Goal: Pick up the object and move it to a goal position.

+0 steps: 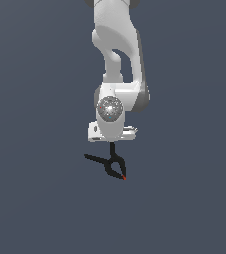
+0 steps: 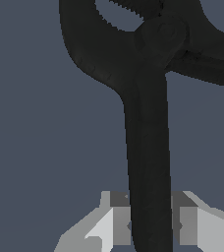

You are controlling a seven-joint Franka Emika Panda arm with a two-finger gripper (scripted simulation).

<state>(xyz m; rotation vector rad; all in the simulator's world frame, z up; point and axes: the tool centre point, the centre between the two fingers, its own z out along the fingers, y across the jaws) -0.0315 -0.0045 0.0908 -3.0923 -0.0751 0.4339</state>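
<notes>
A white Franka arm hung down from the top of the exterior view against a plain slate-grey background. Its gripper (image 1: 112, 143) was closed on a small black spring clamp (image 1: 110, 162), pinching one of the clamp's thin handles. In the wrist view that handle ran straight between the two grey fingers (image 2: 119, 224), which pressed it from either side.

The clamp dangled directly beneath the hand, near the centre of the exterior view. From the held handle, the second handle splayed out toward 9 o'clock, and the looped jaws pointed toward 5 o'clock, ending in a tiny red-orange tip (image 1: 124, 177). No shadow or surface line showed, so whether the clamp was clear of the floor could not be told; it appeared to be lifted.

Judging from this, the pick was done and the carry to the goal was in hand. No goal marker was visible in either view. The next move would call for a steady transfer, since the clamp, held by one thin handle, could pivot or slip.
</notes>
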